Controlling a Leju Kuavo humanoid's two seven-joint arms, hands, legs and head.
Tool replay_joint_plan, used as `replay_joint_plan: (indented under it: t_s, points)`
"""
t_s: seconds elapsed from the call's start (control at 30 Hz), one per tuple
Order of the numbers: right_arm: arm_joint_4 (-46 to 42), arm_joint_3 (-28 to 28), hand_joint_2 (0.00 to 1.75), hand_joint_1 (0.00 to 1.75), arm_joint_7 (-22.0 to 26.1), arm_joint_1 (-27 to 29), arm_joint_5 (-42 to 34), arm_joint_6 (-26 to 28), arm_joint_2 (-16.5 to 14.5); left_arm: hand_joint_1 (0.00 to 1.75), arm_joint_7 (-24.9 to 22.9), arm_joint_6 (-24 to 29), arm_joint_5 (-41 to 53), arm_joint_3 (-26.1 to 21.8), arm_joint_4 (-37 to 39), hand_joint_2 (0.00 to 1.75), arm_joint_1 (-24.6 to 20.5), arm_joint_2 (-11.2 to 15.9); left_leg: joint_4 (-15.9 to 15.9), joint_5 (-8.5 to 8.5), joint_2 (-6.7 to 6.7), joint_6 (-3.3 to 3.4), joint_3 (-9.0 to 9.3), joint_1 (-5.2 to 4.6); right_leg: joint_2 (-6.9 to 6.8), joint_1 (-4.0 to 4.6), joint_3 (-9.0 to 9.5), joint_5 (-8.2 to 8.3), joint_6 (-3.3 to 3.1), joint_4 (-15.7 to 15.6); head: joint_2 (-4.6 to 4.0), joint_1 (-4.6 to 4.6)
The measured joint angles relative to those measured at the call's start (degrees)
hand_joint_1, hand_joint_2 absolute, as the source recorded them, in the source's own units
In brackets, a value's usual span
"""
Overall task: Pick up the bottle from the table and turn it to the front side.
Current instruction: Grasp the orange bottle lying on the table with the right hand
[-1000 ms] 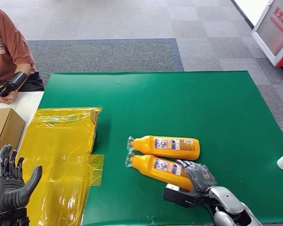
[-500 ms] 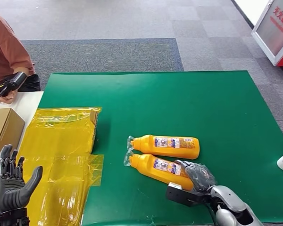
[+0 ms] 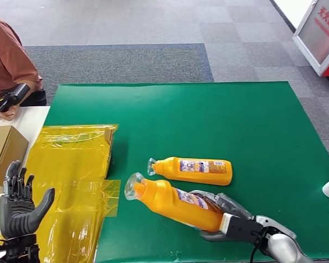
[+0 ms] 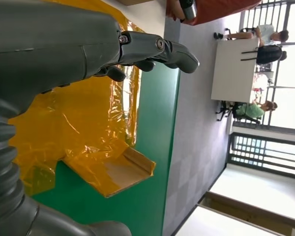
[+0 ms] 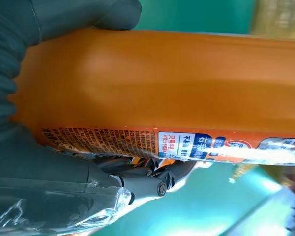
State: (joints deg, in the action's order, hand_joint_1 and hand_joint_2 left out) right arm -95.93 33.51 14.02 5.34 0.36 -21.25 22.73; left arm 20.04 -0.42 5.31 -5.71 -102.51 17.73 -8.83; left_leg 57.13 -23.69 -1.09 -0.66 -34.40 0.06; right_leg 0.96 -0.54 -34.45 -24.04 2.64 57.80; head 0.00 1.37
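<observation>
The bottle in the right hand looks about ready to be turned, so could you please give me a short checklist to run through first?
1. Right hand grips the held bottle: ok; thumb and fingers wrap its body.
2. Bottle off the green table: ok, cap end raised.
3. Clear of the second bottle: ok, apart.
4. Label facing forward: not ok, it sits on the side.
5. Left hand out of the way: ok, open over the yellow plastic.
6. Grip firmness: cannot tell.

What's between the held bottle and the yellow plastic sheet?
Only bare green mat, in the head view; the held bottle, gripped by the right hand, points its cap toward the sheet.
</observation>
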Motion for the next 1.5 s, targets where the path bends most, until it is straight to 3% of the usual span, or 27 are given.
replay_joint_plan:
  t_s: [0.2, 0.37, 0.53, 0.77, 1.17, 1.5]
  points:
    - [-0.39, -4.57, 1.75, 1.75, 1.30, -2.90, -4.98, -2.49, -4.28, 0.00, -0.08, 0.34, -0.14, 1.49, 0.26, 1.75, -0.62, 0.81, 0.00, 0.06, 0.00, -0.06, 0.00, 0.02, 0.00, 0.01, -0.02, 0.01, -0.01, 0.01, 0.00, -0.01]
    - [-0.25, -7.86, 1.75, 1.75, 0.55, -4.32, -4.71, 0.65, -9.68, 0.00, -0.66, 0.28, -0.15, 3.52, 0.26, 1.75, -0.81, 0.90, 0.00, 0.08, 0.00, -0.07, 0.00, 0.03, 0.00, 0.02, -0.03, 0.01, -0.02, 0.02, 0.00, -0.01]
    - [0.14, -9.51, 1.75, 1.75, 0.48, -5.15, -3.09, 2.96, -13.12, 0.00, -0.83, -0.10, -0.56, 5.15, 0.26, 1.75, -1.14, 1.06, 0.00, 0.08, -0.01, -0.07, -0.03, 0.03, -0.01, 0.02, -0.04, 0.01, -0.02, 0.03, 0.00, 0.00]
    - [4.04, -10.90, 1.75, 1.75, -1.02, -9.97, 3.06, 8.87, -18.90, 0.00, -1.85, -0.04, -2.90, 10.22, 0.43, 1.75, -4.72, 1.33, 0.00, 0.17, -0.01, -0.11, -0.06, 0.03, 0.00, 0.02, -0.08, 0.10, -0.02, 0.04, 0.00, 0.00]
    - [7.55, -11.05, 1.75, 1.75, -1.07, -12.45, 4.33, 9.49, -22.24, 0.00, -1.98, -0.41, -3.70, 13.67, 1.07, 1.75, -6.60, 2.14, 0.00, 0.19, -0.01, -0.12, -0.16, 0.04, -0.01, 0.02, -0.18, 0.10, -0.02, 0.06, 0.00, 0.00]
    - [14.72, -10.73, 1.75, 1.75, 0.69, -17.47, 12.21, 14.18, -26.63, 0.00, -5.44, -5.71, -12.41, 20.93, 3.47, 1.75, -14.96, 2.14, 0.00, 0.37, -0.01, -0.14, -0.24, 0.05, -0.02, 0.04, -0.25, 0.28, -0.06, 0.06, 0.00, -0.01]
